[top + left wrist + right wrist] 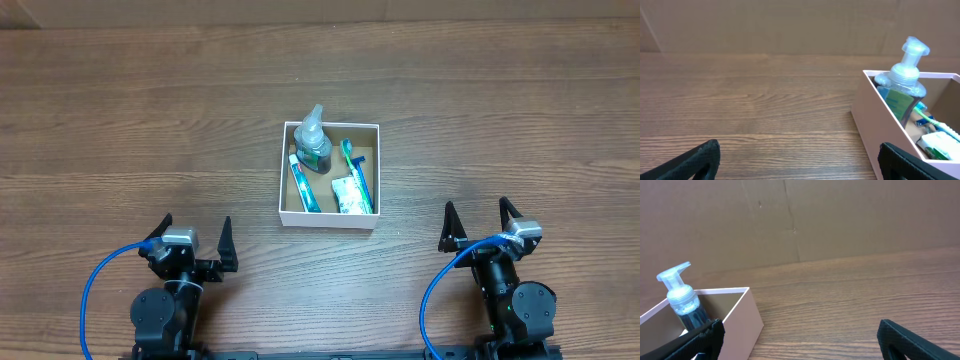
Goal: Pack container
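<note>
The container (289, 214), a small square white box with a brown inside, sits at the table's middle. In it stand a clear pump bottle (312, 143), and lie a toothpaste tube (303, 185), a blue-green toothbrush (355, 172) and a small white packet (347, 195). My left gripper (196, 241) is open and empty near the front left. My right gripper (482, 224) is open and empty near the front right. The left wrist view shows the container (875, 122) and the bottle (903, 80) at right. The right wrist view shows the container (747, 317) and the bottle (682, 300) at left.
The wooden table (120, 130) carries nothing else. A brown cardboard wall (840, 220) stands behind its far edge. Blue cables (95, 285) loop by each arm base.
</note>
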`<state>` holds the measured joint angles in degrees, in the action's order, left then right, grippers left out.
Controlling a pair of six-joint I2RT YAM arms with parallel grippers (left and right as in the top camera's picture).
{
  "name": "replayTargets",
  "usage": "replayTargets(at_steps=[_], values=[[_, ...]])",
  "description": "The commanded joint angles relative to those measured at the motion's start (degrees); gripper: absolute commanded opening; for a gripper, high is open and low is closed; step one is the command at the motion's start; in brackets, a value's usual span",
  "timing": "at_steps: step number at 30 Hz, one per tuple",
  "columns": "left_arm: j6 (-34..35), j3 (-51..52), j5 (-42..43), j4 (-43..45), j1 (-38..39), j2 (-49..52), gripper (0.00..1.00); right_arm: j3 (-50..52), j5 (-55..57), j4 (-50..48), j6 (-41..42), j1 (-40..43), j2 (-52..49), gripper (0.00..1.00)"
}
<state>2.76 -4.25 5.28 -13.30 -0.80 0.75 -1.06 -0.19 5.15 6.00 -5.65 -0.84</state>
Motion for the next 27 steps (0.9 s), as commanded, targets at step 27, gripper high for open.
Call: replayTargets(at_steps=[27], values=[[5.0, 0.3, -4.8, 0.3, -0.3, -0.5, 1.00, 0.6, -0.4, -0.3, 0.4, 0.3, 0.7, 1.00]])
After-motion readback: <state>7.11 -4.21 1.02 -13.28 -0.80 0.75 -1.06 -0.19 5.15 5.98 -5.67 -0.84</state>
